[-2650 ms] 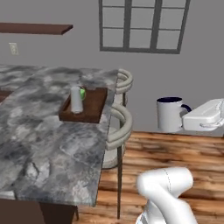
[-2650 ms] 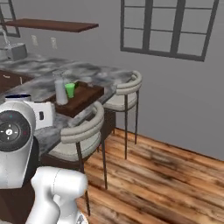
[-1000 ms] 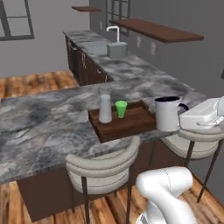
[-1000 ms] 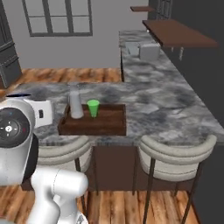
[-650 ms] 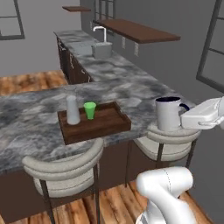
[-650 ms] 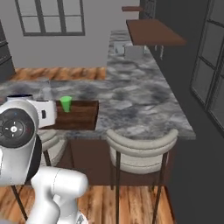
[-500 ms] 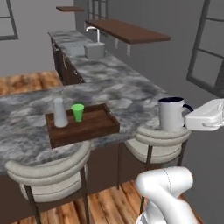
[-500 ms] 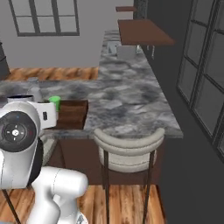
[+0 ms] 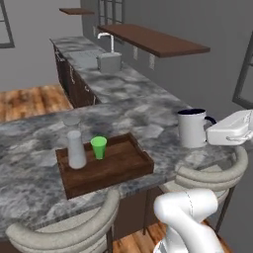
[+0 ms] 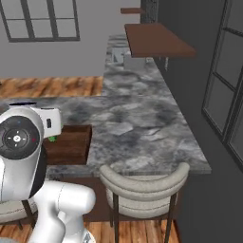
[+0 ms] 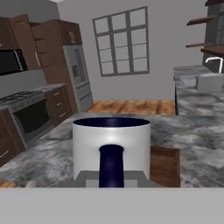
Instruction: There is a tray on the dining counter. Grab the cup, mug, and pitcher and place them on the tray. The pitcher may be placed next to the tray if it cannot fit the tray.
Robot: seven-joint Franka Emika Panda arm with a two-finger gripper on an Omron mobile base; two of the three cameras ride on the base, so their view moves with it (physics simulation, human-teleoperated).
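Now your base has swung round the dining worktop [image 9: 148, 118], so the whole scene has shifted; the things themselves have not moved. The hand [image 9: 217, 134] carries the mug [image 9: 191, 128] by its dark handle, narrow-jawed, in the air in front of the worktop, nearer you than the tray [image 9: 129, 170]. The cup [image 9: 99, 147] and pitcher [image 9: 75, 148] already stand on the tray, so only the mug remains. Your fingertips are hidden behind the mug; in the right base view the arm covers the tray's left part.

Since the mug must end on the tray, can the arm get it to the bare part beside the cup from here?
Probably yes: the pincer holds the mug short of the dining counter, nothing stands between it and the tray, whose right half is bare.
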